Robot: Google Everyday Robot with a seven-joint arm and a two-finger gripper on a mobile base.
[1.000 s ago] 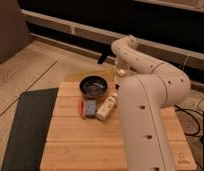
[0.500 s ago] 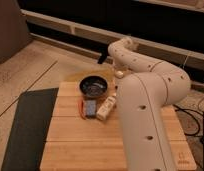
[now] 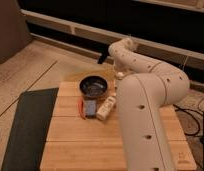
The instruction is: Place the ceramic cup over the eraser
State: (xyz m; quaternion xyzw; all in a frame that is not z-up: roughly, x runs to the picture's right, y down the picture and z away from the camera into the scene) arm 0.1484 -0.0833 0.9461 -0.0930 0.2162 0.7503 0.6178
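**Across the wooden tabletop: arm, bowl, bottle and cup**

Over the right half of the tabletop the white arm fills most of the view, rising from the lower right and bending back toward the far edge. Its gripper is near that far edge, mostly hidden by the arm, above the tabletop and clear of everything on the wood; the jaws are closed with nothing between them.

Left of the tabletop lies a dark mat, its long side running just beside the wood's left edge. The near and left parts of the wood are bare planks, so the open room lies there, while the right side is covered by the arm.

Near the far edge sits the wide dark bowl. Toward the viewer from it lies the long cream bottle on its side, angled, and just left of that a small blue-grey block with an orange edge.

Smallest is the ceramic cup, a pale shape at the far edge, right of the bowl and close against the arm.
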